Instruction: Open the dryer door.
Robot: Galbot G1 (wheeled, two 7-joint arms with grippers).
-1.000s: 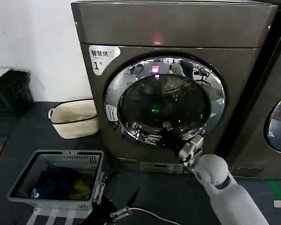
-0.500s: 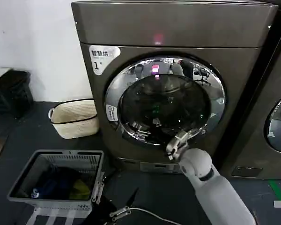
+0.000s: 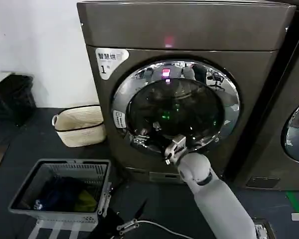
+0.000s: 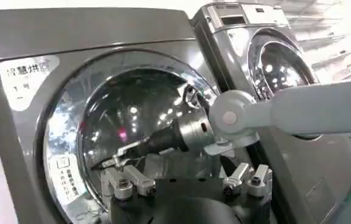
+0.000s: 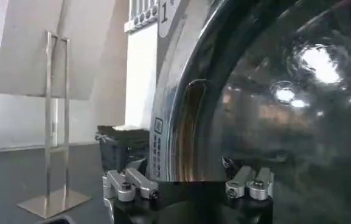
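The dryer (image 3: 184, 74) stands against the wall, its "1" sticker (image 3: 109, 59) up at about ten o'clock from the door (image 3: 175, 107) and a pink light (image 3: 167, 40) glowing at twelve on the top panel. The door sits flush in the front, chrome rim all round, not opened.

The right gripper (image 3: 173, 149) is up at the rim between seven and eight o'clock, the white arm (image 3: 214, 199) rising to it from the floor side. It looks close to or on the chrome, but I cannot tell whether its fingers are spread or closed. From the left wrist view that same gripper (image 4: 117, 159) reaches across the glass. The left gripper (image 4: 186, 182) hangs back off the door, fingers apart with nothing between them.

A grey basket (image 3: 65, 191) sits on the floor at about eight o'clock from the door, a cream basket (image 3: 79, 125) by the wall behind it.
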